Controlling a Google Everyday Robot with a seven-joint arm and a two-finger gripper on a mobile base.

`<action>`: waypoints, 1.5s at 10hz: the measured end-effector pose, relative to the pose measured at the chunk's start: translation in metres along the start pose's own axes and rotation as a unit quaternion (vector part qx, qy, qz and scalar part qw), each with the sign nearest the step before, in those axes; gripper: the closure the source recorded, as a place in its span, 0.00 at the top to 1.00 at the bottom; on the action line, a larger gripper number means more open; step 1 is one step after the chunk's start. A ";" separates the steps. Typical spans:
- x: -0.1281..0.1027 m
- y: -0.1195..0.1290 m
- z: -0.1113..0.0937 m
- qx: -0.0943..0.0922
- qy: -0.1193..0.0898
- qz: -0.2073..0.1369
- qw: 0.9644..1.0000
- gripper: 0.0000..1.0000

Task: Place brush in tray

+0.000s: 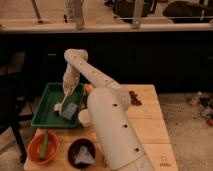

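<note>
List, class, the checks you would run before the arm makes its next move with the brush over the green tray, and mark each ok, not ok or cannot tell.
1. Gripper over the tray: ok.
2. Brush lies within the tray's rim: ok.
3. Brush fully released: cannot tell.
4. Grey block beside the brush inside the tray, may obstruct: cannot tell.
5. Orange bowl apart from the tray: ok.

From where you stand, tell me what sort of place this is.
Probably an indoor office or lab area: a wooden table stands by a dark counter with railing, and chairs sit behind it. On the table are a green tray and bowls. The end effector hangs over the tray.
</note>
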 end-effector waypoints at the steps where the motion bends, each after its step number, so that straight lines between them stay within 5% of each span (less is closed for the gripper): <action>1: 0.000 0.000 0.000 0.000 0.000 0.000 1.000 0.63; 4: 0.000 -0.001 0.000 0.000 0.000 0.000 1.000 0.80; 15: -0.001 -0.001 0.001 0.000 0.000 -0.001 1.000 0.80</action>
